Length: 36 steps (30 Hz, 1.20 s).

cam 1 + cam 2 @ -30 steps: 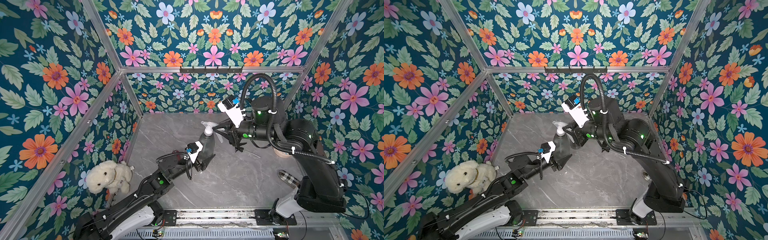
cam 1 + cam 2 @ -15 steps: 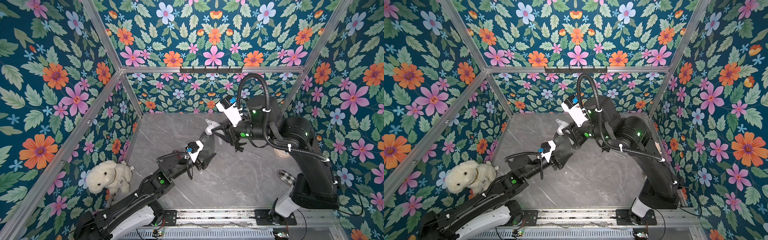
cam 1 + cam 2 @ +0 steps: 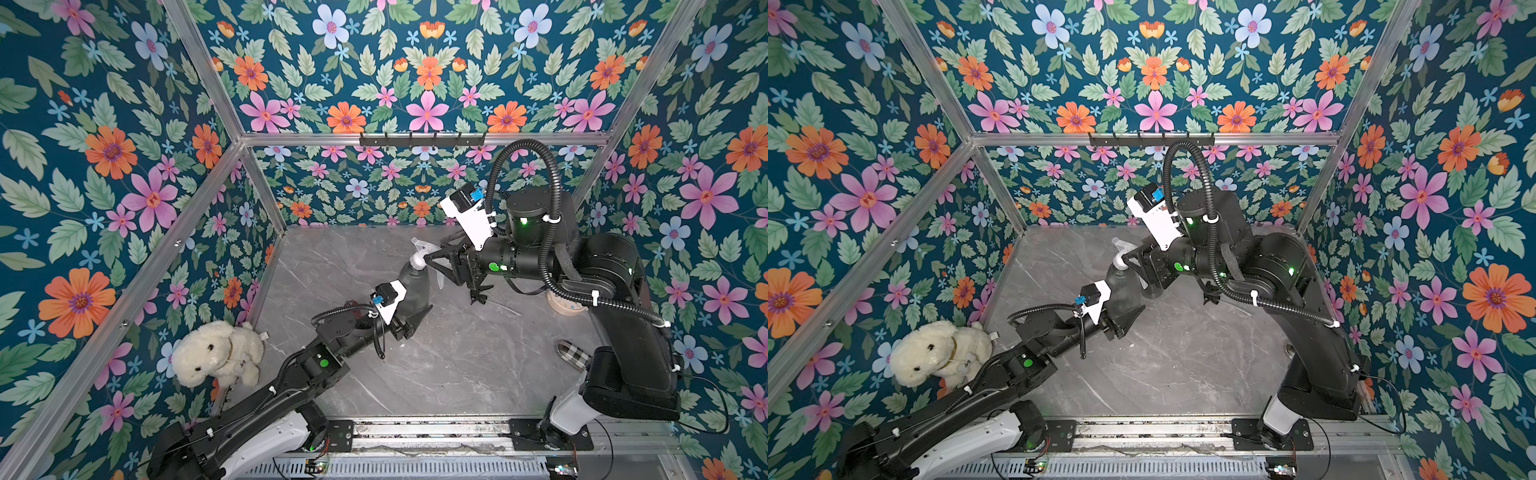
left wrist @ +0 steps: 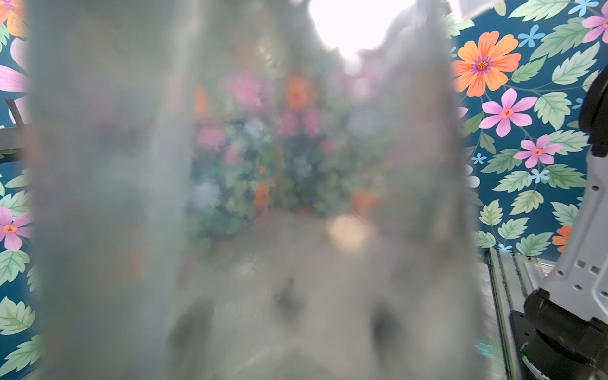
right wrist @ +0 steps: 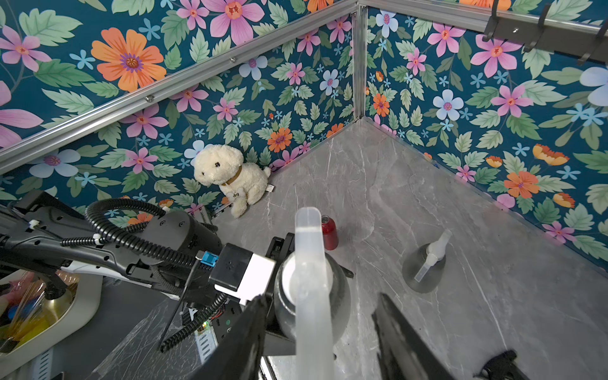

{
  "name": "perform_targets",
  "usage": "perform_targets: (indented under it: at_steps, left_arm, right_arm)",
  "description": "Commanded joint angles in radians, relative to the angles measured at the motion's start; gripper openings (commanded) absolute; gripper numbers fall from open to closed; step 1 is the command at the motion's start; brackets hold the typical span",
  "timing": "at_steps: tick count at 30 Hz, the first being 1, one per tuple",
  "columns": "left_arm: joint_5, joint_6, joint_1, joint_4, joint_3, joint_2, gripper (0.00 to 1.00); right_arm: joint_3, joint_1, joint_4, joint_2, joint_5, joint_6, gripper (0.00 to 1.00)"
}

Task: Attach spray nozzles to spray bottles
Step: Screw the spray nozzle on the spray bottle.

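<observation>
A smoky-grey cone-shaped spray bottle [image 3: 412, 284] stands mid-table with a whitish trigger spray nozzle [image 3: 419, 250] seated on its neck. My left gripper [image 3: 409, 312] is shut on the bottle's lower body, and the bottle's translucent wall [image 4: 263, 164] fills the left wrist view. My right gripper [image 5: 320, 297] is open, its black fingers [image 5: 243, 342] standing apart on either side of the nozzle [image 5: 307, 263]. A second grey bottle [image 5: 424, 269] with its nozzle fitted stands beyond. A small red can [image 5: 330, 232] stands behind. A black nozzle [image 5: 503, 363] lies on the table.
A cream plush dog [image 3: 216, 353] sits against the left wall. A pale bowl [image 3: 565, 303] and a plaid item [image 3: 573, 353] lie under the right arm. A tray [image 5: 88, 302] holding colourful items stands beyond the left arm. A hook rail [image 3: 422, 139] runs along the back wall.
My right gripper has opened and let go of the whitish nozzle, which stays on the bottle. The left gripper keeps its hold on the bottle.
</observation>
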<state>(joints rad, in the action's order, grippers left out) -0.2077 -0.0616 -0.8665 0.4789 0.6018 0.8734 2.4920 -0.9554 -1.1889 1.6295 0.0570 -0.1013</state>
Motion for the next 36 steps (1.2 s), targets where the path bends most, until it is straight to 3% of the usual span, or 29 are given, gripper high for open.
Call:
perform_targets:
  at_steps: [1, 6, 10, 15, 23, 31, 36]
  left_arm:
    - [-0.017, -0.01, 0.0, 0.046, 0.007, 0.003, 0.0]
    - [-0.051, -0.025, 0.001, 0.031, 0.012, 0.017, 0.0]
    - [-0.081, -0.027, 0.0, 0.027, 0.01, 0.021, 0.0]
    - [-0.125, -0.035, -0.001, 0.009, 0.012, 0.022, 0.0]
    - [-0.147, -0.034, -0.005, 0.005, 0.004, 0.024, 0.0]
    - [-0.142, -0.035, -0.005, 0.007, 0.003, 0.02, 0.0]
    - [-0.125, -0.029, -0.006, 0.019, -0.002, 0.015, 0.0]
  right_arm:
    - [0.034, -0.002, -0.043, 0.01, 0.016, 0.007, 0.46]
    - [0.107, -0.001, -0.119, 0.075, 0.02, 0.018, 0.13]
    - [0.096, -0.001, -0.124, 0.078, 0.019, 0.022, 0.02]
    - [0.106, 0.0, -0.126, 0.087, 0.016, 0.028, 0.03]
    - [0.12, 0.001, -0.111, 0.086, 0.007, 0.032, 0.19]
    - [0.142, 0.002, -0.113, 0.101, 0.006, 0.034, 0.27]
    - [0.124, 0.002, -0.102, 0.09, -0.002, 0.029, 0.21]
